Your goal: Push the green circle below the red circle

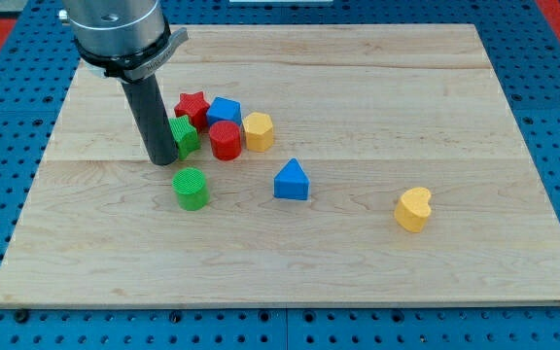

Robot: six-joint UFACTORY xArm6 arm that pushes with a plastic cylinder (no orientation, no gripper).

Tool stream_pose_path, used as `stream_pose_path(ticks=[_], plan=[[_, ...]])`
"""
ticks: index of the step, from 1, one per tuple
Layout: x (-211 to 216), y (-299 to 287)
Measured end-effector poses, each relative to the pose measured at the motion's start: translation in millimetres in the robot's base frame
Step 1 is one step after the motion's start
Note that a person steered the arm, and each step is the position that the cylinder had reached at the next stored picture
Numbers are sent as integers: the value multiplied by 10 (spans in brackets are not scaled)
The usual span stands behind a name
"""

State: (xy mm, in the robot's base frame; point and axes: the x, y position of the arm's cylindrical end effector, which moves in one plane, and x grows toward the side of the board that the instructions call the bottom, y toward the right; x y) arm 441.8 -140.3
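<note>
The green circle (pixel 191 188) stands on the wooden board, below and to the left of the red circle (pixel 225 140). My tip (pixel 162 159) is just above and to the left of the green circle, a small gap apart from it. The rod stands against the left side of another green block (pixel 185 136), which it partly hides; that block is a star. The red circle sits in a cluster in the upper left part of the board.
The cluster also holds a red star (pixel 192 104), a blue block (pixel 225 110) and a yellow block (pixel 259 130). A blue triangle (pixel 292 181) lies right of the green circle. A yellow heart (pixel 413 209) lies further right. The board (pixel 358 282) is edged by blue pegboard.
</note>
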Motion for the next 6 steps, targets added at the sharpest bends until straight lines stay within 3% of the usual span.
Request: stream_pose_path(ticks=[1,2,3,4,5,6], plan=[[48,-23],[468,-474],[1006,-481],[1002,94],[598,398],[515,428]])
